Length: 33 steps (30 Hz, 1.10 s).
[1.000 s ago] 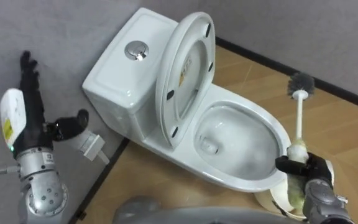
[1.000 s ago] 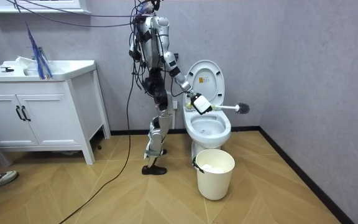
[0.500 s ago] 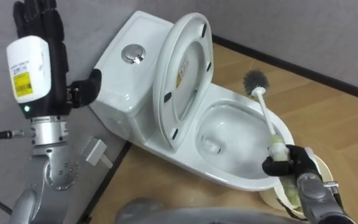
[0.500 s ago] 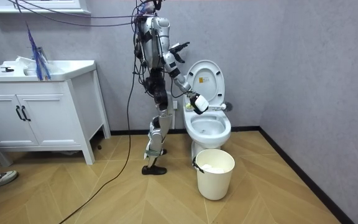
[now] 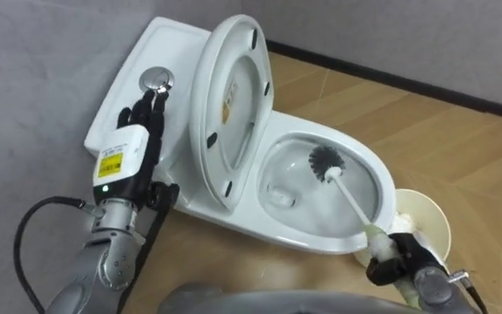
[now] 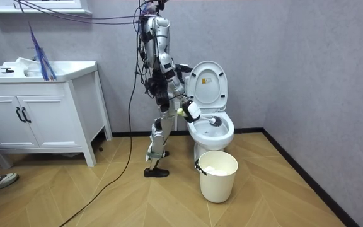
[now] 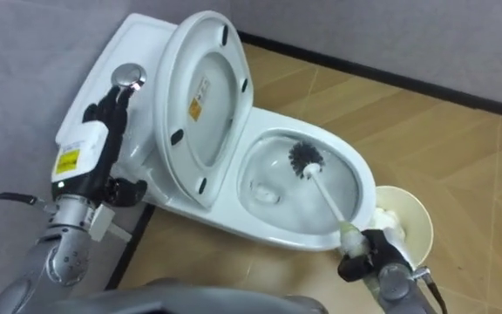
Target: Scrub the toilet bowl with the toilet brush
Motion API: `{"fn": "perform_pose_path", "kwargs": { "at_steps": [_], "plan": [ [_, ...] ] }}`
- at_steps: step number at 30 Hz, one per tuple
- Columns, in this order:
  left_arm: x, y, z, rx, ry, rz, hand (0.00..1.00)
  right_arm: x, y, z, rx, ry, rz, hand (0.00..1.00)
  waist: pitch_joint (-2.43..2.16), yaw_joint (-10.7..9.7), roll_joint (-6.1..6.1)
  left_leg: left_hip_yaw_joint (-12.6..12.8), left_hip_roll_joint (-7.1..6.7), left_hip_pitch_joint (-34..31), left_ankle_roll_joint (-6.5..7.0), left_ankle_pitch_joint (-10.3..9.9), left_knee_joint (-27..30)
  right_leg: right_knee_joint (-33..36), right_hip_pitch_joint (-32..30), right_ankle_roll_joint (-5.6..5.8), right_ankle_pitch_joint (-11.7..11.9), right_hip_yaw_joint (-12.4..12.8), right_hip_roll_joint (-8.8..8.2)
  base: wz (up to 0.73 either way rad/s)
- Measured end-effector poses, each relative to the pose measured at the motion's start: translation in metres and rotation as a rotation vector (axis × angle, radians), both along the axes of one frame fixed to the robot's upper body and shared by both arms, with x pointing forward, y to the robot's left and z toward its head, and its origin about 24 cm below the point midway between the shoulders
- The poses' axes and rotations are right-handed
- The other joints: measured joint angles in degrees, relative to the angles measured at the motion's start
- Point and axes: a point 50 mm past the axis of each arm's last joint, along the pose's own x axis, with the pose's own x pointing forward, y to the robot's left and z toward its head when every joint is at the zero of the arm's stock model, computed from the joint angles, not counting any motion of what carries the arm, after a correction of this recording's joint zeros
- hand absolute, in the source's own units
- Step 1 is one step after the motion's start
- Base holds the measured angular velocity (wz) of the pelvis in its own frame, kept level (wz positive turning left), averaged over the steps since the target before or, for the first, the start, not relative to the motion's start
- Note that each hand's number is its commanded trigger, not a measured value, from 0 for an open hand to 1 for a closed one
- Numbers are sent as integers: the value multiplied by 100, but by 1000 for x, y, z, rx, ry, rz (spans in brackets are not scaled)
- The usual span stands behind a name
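Black right hand (image 5: 396,264) clenched round the toilet brush (image 5: 345,192) handle end. Risk: the low grip slips, or a hard sweep flicks water over the toilet bowl (image 5: 316,137) rim. Bristle head sits inside the bowl, 10 o'clock from the hand. Left hand (image 5: 138,131) straight-fingered by the cistern (image 5: 159,44).

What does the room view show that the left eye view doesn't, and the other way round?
Room view: the whole robot by the toilet, plus a white cabinet. Left eye view: the flush button near the straight fingers of the left hand. Both: the toilet, the brush in the right hand with its head in the bowl, the bin.
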Motion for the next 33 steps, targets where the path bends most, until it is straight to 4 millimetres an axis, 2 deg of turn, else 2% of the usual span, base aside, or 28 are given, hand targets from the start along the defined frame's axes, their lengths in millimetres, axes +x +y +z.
{"fn": "perform_pose_path", "kwargs": {
  "at_steps": [5, 8, 11, 16, 22, 24, 25, 27, 28, 29, 30, 31, 33],
  "plan": [
    [-6, 3, -12, 9, 85, -1, 0, -1, -6, 1, -91, 55, 155, 100, -17, -3, -27, 82, 1, 7, 1, 2, 1, 13, -36, -1, 0, 91, 5, -10],
    [-12, 6, -23, 17, 145, 6, 0, -3, -9, 2, -153, 79, 235, 100, 15, 2, -80, 111, 0, 7, 2, 2, -1, 22, -43, -1, 0, 126, 10, -4],
    [-9, 7, -24, 20, 143, 5, 0, -3, -13, 4, -225, 83, 304, 100, 33, 44, -113, 139, 13, -16, 2, 2, -13, 65, -104, -1, 1, 171, 15, -6],
    [-3, 7, -24, 18, 127, -6, 0, -2, -16, 5, -310, 100, 408, 100, 22, 182, -106, 131, 26, -103, -8, 23, -14, 126, -239, -16, 10, 182, 20, -4],
    [10, 4, -19, 12, 85, -36, 0, 3, -17, 8, -381, 98, 517, 100, 22, 373, -209, 106, 31, -385, -11, 74, 88, 199, -424, -35, 21, 77, 17, 7],
    [17, 3, -15, 13, 64, -52, 0, 12, -19, 11, -418, 72, 567, 100, 32, 508, -244, 100, 47, -501, -11, 74, 146, 204, -502, -53, 39, 37, 20, 5],
    [21, 4, -12, 21, 50, -61, 0, 21, -19, 14, -440, 46, 590, 100, 28, 545, -236, 82, 65, -618, -12, 75, 210, 213, -585, -66, 48, 22, 34, 7],
    [31, 6, -5, 37, 17, -78, 0, 38, -18, 20, -478, 0, 631, 100, 50, 573, -247, -7, 93, -829, -29, 85, 310, 218, -725, -93, 94, -74, 64, 16],
    [35, 7, -3, 43, 6, -83, 0, 43, -18, 22, -491, -15, 646, 100, 68, 579, -270, -32, 92, -891, -37, 98, 317, 217, -769, -103, 107, -103, 73, 23],
    [42, 9, 1, 52, -21, -94, 0, 55, -17, 26, -516, -47, 672, 100, 107, 622, -298, -81, 95, -1014, -46, 150, 325, 211, -867, -118, 148, -148, 92, 21],
    [49, 10, 4, 61, -43, -106, 0, 66, -17, 31, -539, -86, 680, 100, 116, 647, -306, -132, 104, -1162, -57, 183, 357, 194, -977, -143, 187, -191, 114, 20],
    [52, 11, 6, 63, -54, -109, 0, 72, -17, 34, -551, -108, 681, 100, 124, 655, -293, -160, 109, -1240, -59, 184, 405, 195, -1025, -153, 198, -216, 125, 15],
    [61, 10, 12, 67, -94, -109, 0, 99, -13, 47, -595, -206, 699, 100, 141, 702, -226, -202, 145, -1559, -62, 186, 592, 245, -1257, -181, 232, -252, 167, 8]
  ]
}}
